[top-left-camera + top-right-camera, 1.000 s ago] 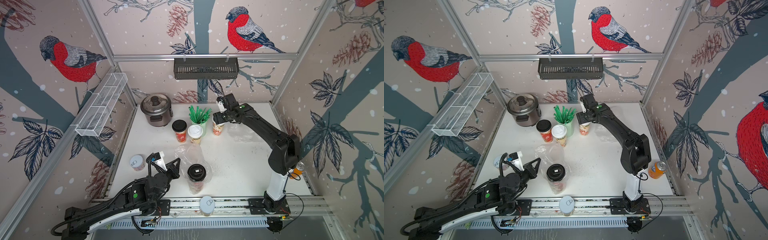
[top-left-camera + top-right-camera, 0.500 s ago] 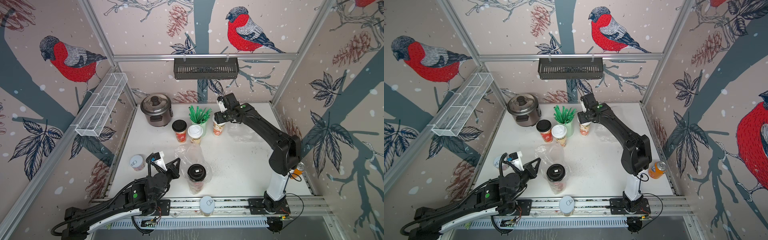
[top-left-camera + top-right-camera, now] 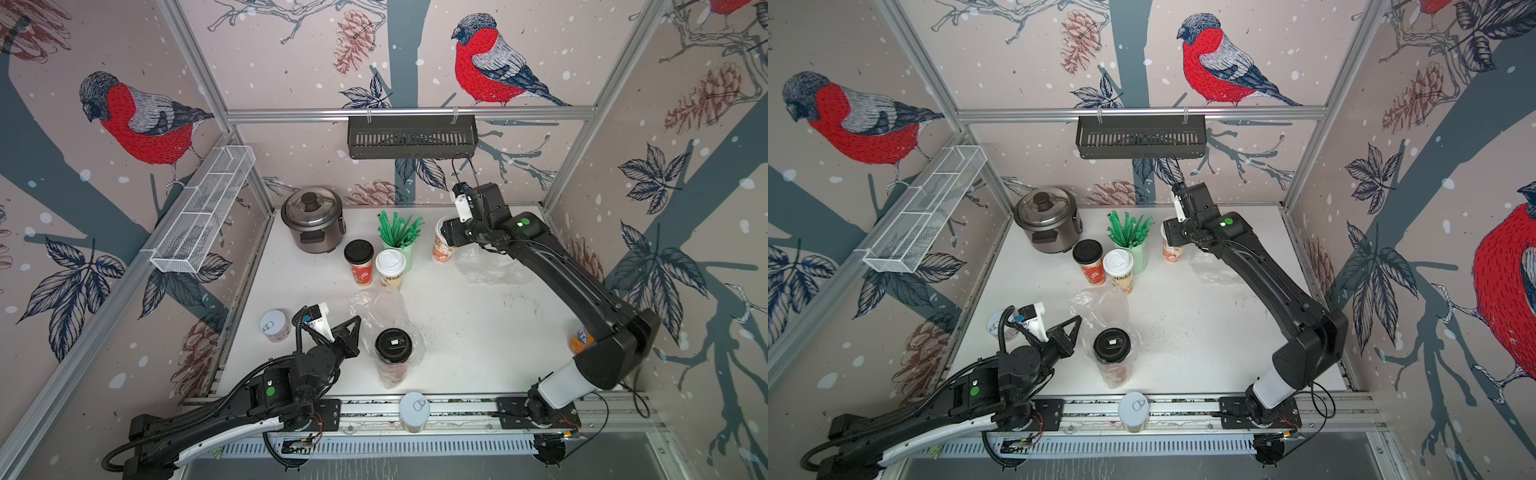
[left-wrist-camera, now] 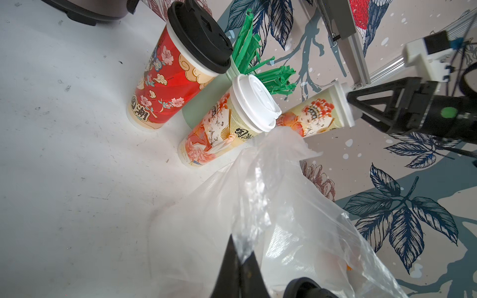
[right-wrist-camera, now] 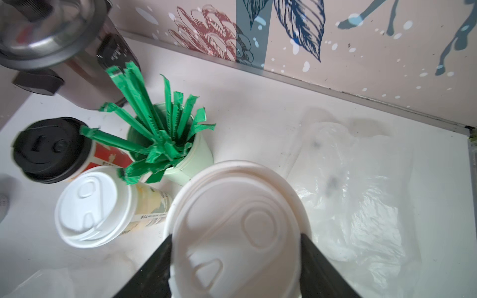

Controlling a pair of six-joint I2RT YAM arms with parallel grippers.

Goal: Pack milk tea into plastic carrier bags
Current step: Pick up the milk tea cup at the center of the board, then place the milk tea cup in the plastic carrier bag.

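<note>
While the left tool [image 4: 241, 247] sits pinched together on the rim of the near bag [image 3: 376, 303], holding its mouth up at the front of the surface [image 3: 478, 332], one cup is packed. That bagged cup [image 3: 393, 344], black lid, stands upright inside the bag. There looks to be room beside it for a second, so I judge this bag half filled.

Further back, centre, the black-lid cup [image 3: 358, 252] and white-lid cup [image 3: 390, 264] stand side by side, touching or nearly. Both are outside any bag and nothing grips them.

Right of the straws [image 3: 399, 228], the right cup [image 3: 440, 253], white lid, is clamped at its lid rim by the right tool [image 5: 236, 258], one finger each side. Its base is off the surface; it is lifted now. Just right of it, the far bag [image 3: 486, 266] lies flat, crumpled, empty and unopened.

Tally: one of four cups in, three out, one of those in hand. Left to do: carry the right cup to a bag, pack the two centre cups, open and fill the far bag.
</note>
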